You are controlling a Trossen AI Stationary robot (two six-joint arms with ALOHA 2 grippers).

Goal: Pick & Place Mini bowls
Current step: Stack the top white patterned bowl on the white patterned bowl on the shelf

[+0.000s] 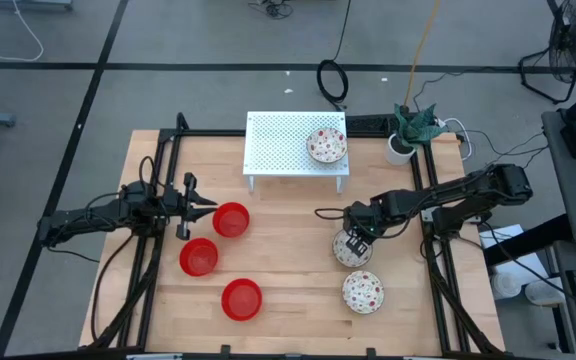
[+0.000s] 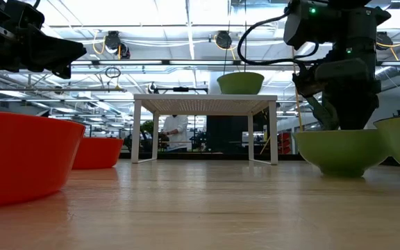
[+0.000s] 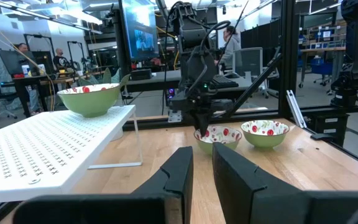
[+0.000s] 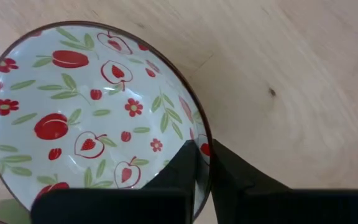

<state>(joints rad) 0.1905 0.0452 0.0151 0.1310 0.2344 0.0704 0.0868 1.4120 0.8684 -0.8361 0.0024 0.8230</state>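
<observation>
So the right pincer [image 1: 353, 240] is clamped straddling the floral bowl's [image 1: 348, 252] rim at roughly 12 o'clock on the high view, with the bowl body hanging toward 6 o'clock.

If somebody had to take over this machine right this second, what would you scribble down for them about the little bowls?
Right gripper: down on the rim of a patterned bowl on the table's right side, one finger inside and one outside the rim, as the right wrist view shows.
Left gripper: waiting beside the nearest red bowl, holding nothing.
Done: one patterned bowl sits on the white rack.
Left: the gripped bowl, the other patterned bowl, and all three red ones, including and, still on the table.
</observation>
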